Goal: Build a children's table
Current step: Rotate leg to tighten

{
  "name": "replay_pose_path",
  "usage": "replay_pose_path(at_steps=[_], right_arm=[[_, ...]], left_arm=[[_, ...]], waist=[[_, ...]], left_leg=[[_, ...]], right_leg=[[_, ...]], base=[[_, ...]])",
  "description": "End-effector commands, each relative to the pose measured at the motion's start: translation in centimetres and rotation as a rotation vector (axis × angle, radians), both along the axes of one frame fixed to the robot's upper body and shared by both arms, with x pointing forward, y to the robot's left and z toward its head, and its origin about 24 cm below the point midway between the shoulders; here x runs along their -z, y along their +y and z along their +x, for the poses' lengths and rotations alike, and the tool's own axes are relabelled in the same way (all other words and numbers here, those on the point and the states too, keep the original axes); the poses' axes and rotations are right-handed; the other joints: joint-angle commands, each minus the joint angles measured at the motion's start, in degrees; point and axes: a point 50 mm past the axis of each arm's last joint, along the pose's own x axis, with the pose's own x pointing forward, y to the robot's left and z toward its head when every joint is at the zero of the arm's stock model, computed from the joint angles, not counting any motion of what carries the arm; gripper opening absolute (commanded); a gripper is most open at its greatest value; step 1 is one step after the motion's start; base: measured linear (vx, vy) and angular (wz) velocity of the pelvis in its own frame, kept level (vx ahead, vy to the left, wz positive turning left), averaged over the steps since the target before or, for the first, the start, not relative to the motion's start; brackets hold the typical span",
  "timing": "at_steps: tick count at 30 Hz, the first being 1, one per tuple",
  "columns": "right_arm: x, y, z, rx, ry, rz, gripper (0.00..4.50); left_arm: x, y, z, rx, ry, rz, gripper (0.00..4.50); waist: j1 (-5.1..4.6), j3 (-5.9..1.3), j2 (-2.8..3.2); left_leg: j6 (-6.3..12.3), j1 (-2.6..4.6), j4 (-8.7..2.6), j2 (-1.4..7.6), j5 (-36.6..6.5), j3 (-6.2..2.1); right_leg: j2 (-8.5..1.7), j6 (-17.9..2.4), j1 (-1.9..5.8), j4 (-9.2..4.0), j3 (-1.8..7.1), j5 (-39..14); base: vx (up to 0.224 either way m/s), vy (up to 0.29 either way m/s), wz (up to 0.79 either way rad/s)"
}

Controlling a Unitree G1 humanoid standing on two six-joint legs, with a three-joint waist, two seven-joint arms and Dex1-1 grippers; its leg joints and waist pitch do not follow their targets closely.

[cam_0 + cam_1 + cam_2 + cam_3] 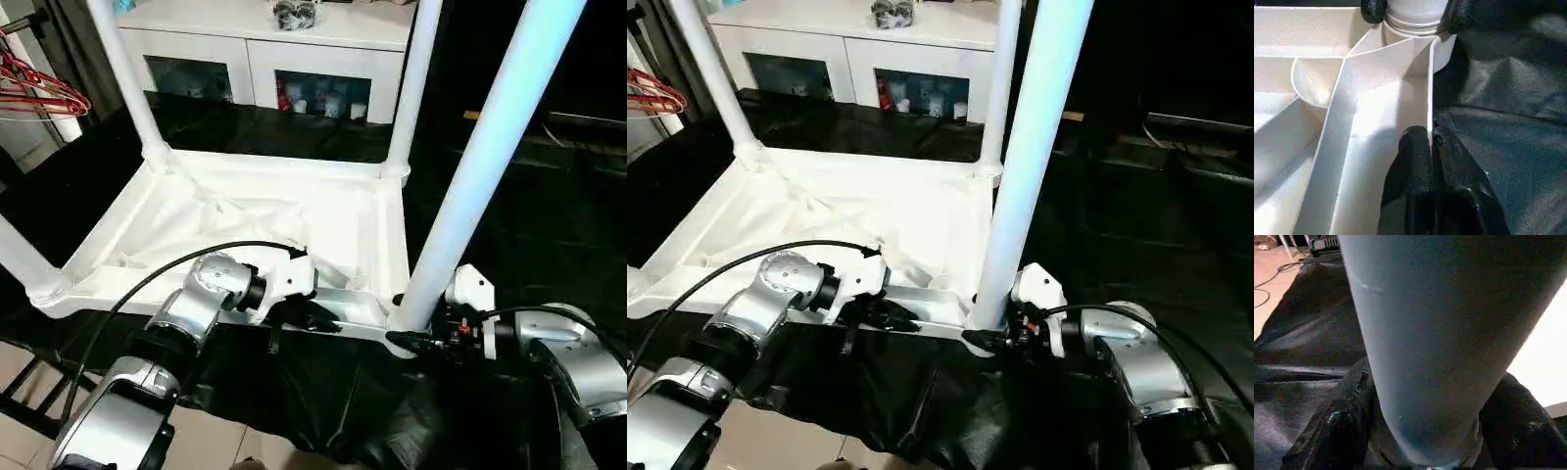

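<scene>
Black sheeting (294, 137) covers the raised work surface around the upturned table top (323, 220), which lies ribbed side up with its far edge near a white cabinet with glass doors (265, 59). Red hangers (39, 93) hang beyond the top's far left corner. Four white legs stand in the corner sockets: far left leg (127, 78), far right leg (411, 78), near left leg (20, 257) and near right leg (490, 157).

On the top's near edge, the left tool (1431, 147) is closed on the thin rim wall, one finger (1410, 166) inside the rim and one outside. At the near right corner, the right tool (1425, 431) has its fingers (1347, 421) set one on each side of the near right leg's base, clasping it just above the socket.

Beyond the top's right edge the sheeting lies bare and open; beside the near edge, pale floor (211, 441) shows.
</scene>
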Motion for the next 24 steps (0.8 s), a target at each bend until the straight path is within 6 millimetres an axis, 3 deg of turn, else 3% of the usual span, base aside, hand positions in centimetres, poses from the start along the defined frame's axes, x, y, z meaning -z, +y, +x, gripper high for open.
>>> replay_pose_path(at_steps=[1, 11, 16, 18, 24], right_arm=[[1.4, 1.8, -1.6, -0.137, 0.102, 0.016, 2.65], [1.6, 2.2, -1.7, -0.101, 0.106, 0.035, 2.62], [2.4, 2.7, 0.2, 0.137, 0.044, 0.038, 2.62], [3.0, 3.0, 1.3, 0.277, 0.031, 0.035, 2.61], [4.3, 4.9, 3.0, 0.540, 0.040, 0.055, 2.61]], left_arm=[[-1.7, -0.2, 1.0, -0.022, -0.071, -0.041, 0.00], [-1.4, -0.3, 0.8, -0.033, -0.064, -0.052, 0.00], [-1.2, -1.4, 1.4, -0.139, -0.091, -0.072, 0.00], [-1.1, -2.3, 1.4, -0.167, -0.094, -0.094, 0.00], [-0.9, -5.7, 1.2, -0.220, -0.106, -0.137, 0.00]], waist=[[-0.01, -2.74, -0.75], [0.01, -2.80, -0.91], [-0.40, -2.47, -1.01], [-1.37, -2.21, -1.09], [-2.22, -2.13, -1.24]], left_leg=[[4.28, 0.02, -3.38, 1.63, -11.76, -0.07], [4.43, 0.03, -3.21, 1.60, -11.11, -0.01], [2.79, 0.07, -3.64, 1.52, -13.42, -0.07], [0.55, 0.12, -4.25, 1.30, -16.18, -0.31], [0.61, 0.18, -4.29, 1.24, -16.35, -0.32]], right_leg=[[-2.79, -14.36, 2.43, -3.46, 1.68, -5.13], [-2.78, -14.57, 2.41, -3.29, 1.64, -4.51], [-2.85, -13.68, 2.22, -3.71, 1.66, -9.13], [-3.04, -11.35, 2.14, -4.49, 1.58, -16.95], [-2.96, -10.69, 1.98, -4.69, 1.86, -17.47]], base=[[0.000, 0.000, 0.00], [0.000, 0.000, 0.00], [0.000, 0.000, 0.00], [0.000, 0.000, 0.00], [0.000, 0.000, 0.00]])
